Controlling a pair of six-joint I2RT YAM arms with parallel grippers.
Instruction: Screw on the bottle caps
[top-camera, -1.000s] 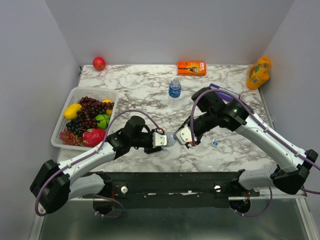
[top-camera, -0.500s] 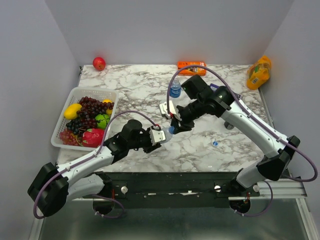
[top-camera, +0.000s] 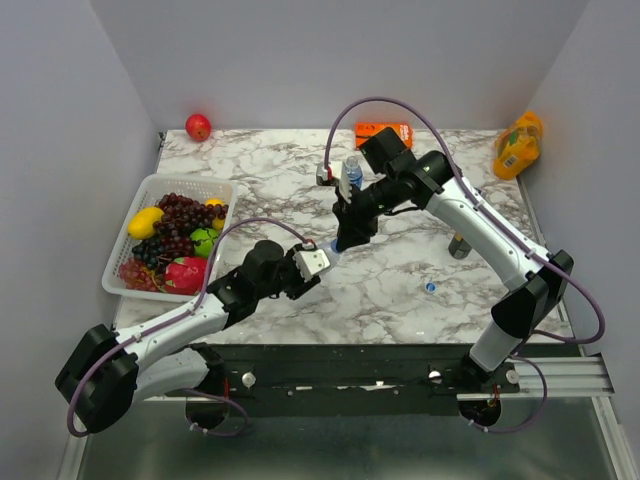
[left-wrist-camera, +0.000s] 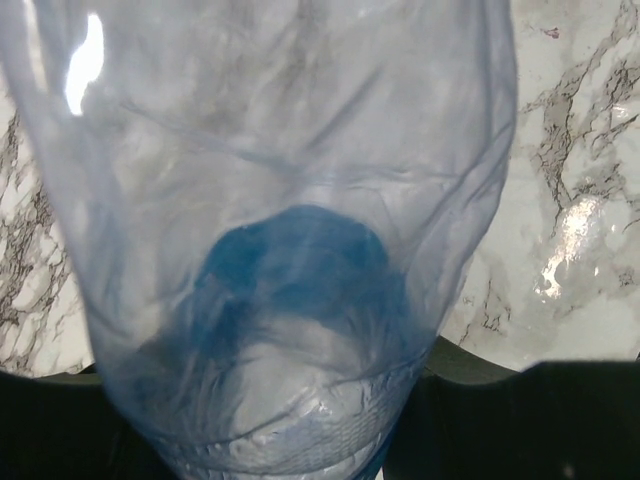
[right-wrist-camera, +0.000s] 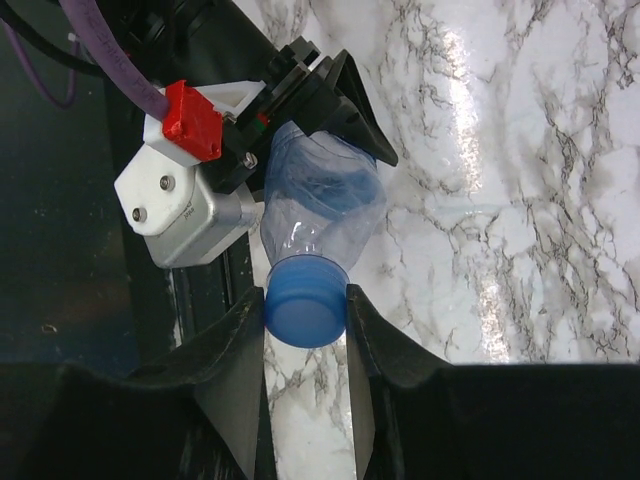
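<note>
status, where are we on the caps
Left end effector shut on bottle. Right end effector shut on its blue cap. Second bottle standing behind, spare cap loose on table. Nothing blocking.

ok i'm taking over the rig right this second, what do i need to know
Left gripper: shut on a bottle, gripping its base end, neck toward the right arm.
Right gripper: shut on the blue cap sitting on that bottle's neck.
Second bottle stands upright at the back; a loose cap lies on the table.
Done: first cap is on the neck; can't tell how tight.
Left: finish tightening it, then cap the second bottle.
</note>
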